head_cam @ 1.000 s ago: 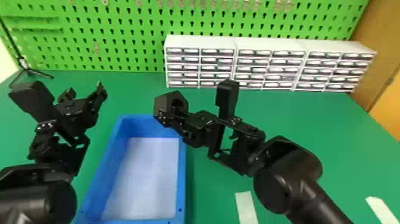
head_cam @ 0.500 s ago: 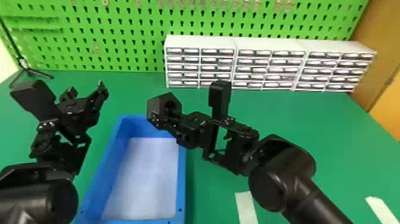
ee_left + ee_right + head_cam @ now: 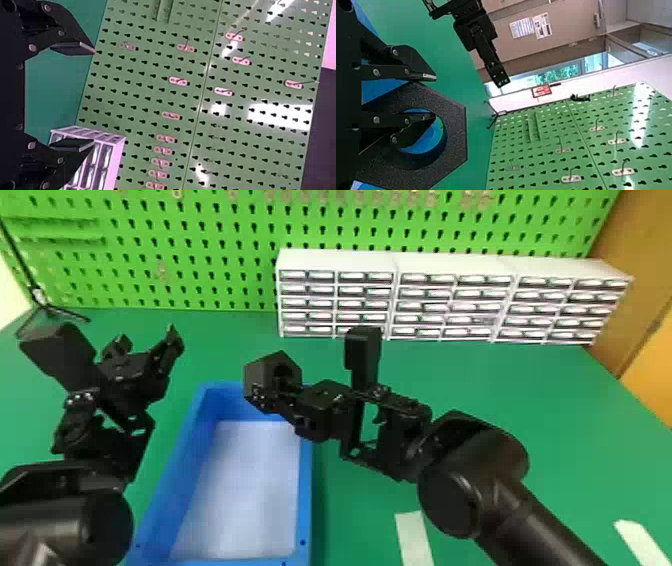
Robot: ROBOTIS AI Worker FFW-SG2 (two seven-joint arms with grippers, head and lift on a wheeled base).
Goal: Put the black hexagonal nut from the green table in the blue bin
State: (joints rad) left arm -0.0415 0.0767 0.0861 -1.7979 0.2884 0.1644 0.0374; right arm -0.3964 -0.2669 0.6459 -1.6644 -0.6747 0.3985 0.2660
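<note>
I have the black hexagonal nut in my right gripper, one finger through its hole and the other against the outside, so a wall of the nut sits pinched between them. It is up over the far rim of the blue bin, toward that bin's far right corner; how high above the rim, I can't tell. My left gripper is spread wide, raised to the left of the bin's far end.

My two arms are the closest things to the bin: the left arm stands along its left side, and the right arm slants in from its right. Beyond the bin and off to its right runs a low row of white drawer units. Well past its far left corner is a black tripod stand.

Out beyond the bin, the right wrist view has two printed sheets on a brown wall panel, one here and one beside it, plus a red and white sign; the print is too small for me to make out.

The bin sits on the green table, with one pale strip near its right side and another pale strip farther right. A green pegboard with hooks stands behind it, a brown panel far to its right, and windows show greenery farther off.
</note>
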